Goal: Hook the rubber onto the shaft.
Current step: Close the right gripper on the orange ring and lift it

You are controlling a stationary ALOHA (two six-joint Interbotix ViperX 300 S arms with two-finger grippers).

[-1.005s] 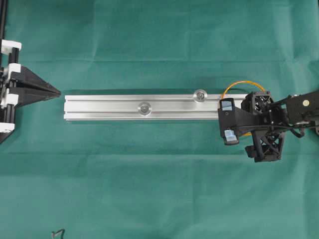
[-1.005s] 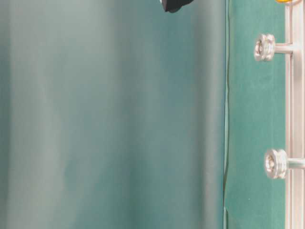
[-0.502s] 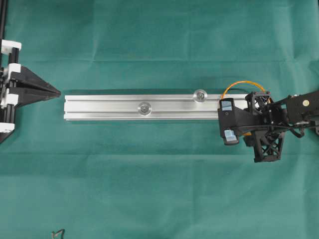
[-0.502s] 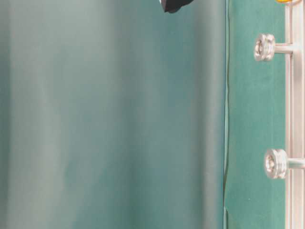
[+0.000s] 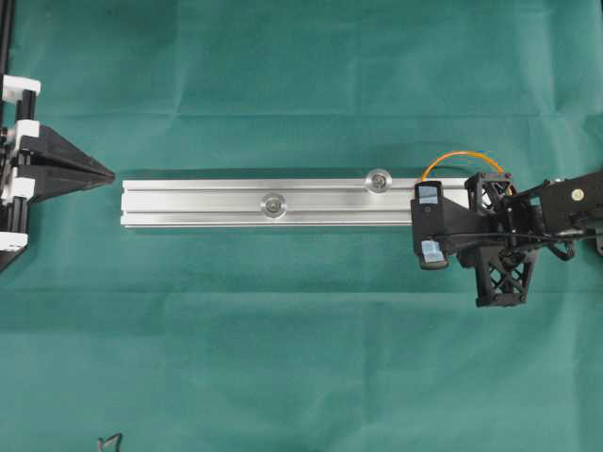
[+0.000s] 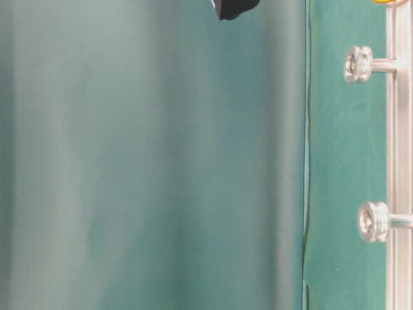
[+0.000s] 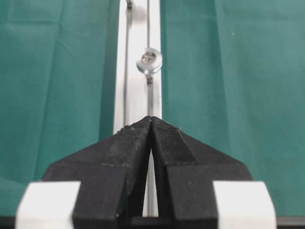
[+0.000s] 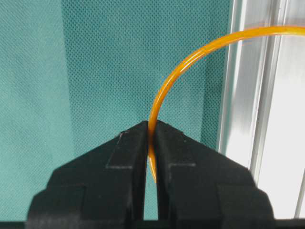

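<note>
The rubber (image 5: 462, 156) is a thin orange loop lying at the right end of the silver rail (image 5: 207, 203), partly over the cloth. In the right wrist view my right gripper (image 8: 151, 125) is shut on the rubber (image 8: 177, 71), which arcs up and right towards the rail (image 8: 267, 119). Two silver shafts (image 5: 379, 180) (image 5: 274, 203) stand on the rail, both left of the rubber and bare. My left gripper (image 5: 106, 175) is shut on nothing, just off the rail's left end and pointing along it at a shaft (image 7: 149, 60).
Green cloth (image 5: 301, 358) covers the table all round the rail. The right arm's wrist (image 5: 471, 228) hangs over the rail's right end. The table-level view shows both shafts (image 6: 358, 64) (image 6: 373, 221) side-on, bare, and a sliver of the rubber (image 6: 387, 2).
My right gripper's jaws have closed from wide open onto the rubber. The loop has shifted slightly. The left arm has stayed still.
</note>
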